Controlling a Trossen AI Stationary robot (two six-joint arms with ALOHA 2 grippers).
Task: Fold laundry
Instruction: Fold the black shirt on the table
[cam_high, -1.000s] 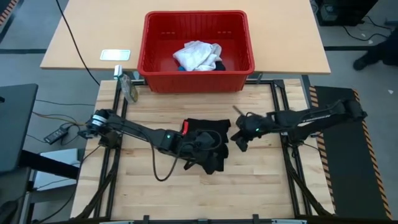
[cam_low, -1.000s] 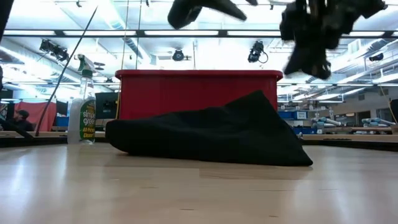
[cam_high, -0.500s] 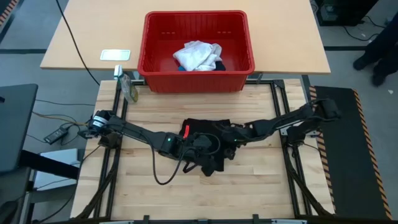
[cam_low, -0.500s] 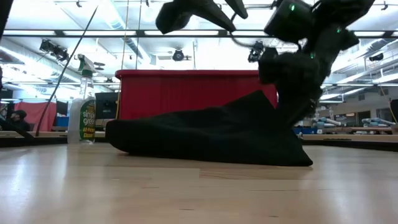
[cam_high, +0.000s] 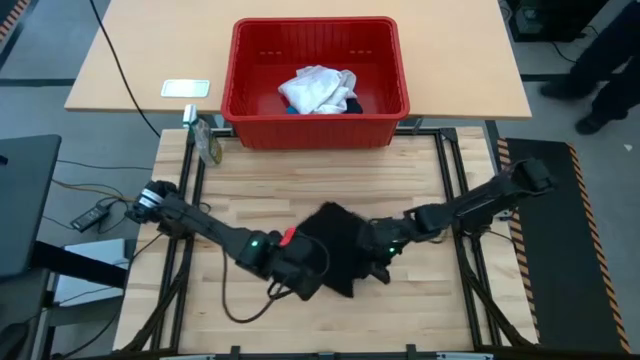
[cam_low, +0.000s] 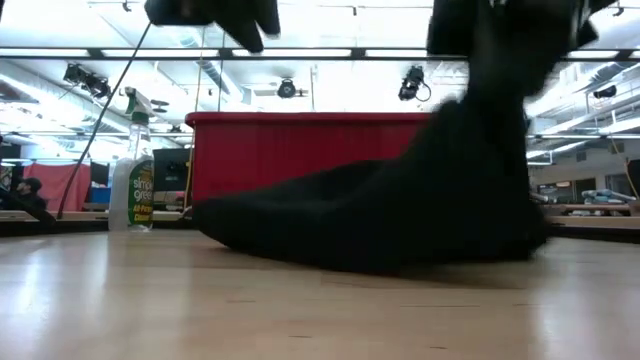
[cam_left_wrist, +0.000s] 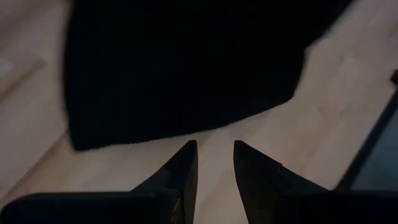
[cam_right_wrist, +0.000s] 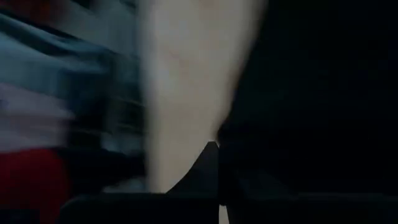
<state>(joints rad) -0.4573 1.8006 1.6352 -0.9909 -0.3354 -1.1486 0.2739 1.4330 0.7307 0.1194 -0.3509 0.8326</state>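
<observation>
In the high view a black shirt (cam_high: 335, 243) lies bunched on the wooden table (cam_high: 420, 310) a little below the centre of the frame, with both dark arms reaching into it from either side. The left gripper (cam_high: 303, 274) sits at the shirt's lower left edge; the left wrist view shows its two fingers (cam_left_wrist: 180, 171) standing slightly apart with bare wood between them, just short of the dark cloth's hem and holding nothing. The right gripper (cam_high: 381, 250) presses against the shirt's right edge, and in the right wrist view its fingers are drawn together with black fabric filling the right half of the frame; the cloth appears pinched between them. In the low view the shirt (cam_low: 400, 215) rises from a flat spread at centre left to a tall peak at upper right, lifted off the table on that side. A red basket (cam_high: 316, 82) stands at the upper centre of the high view, well apart from the shirt, holding a crumpled white garment (cam_high: 315, 88) with a small blue piece (cam_high: 290, 109) just showing at its lower left. A spray bottle (cam_low: 131, 165) stands at the left of the low view, beside the basket.
</observation>
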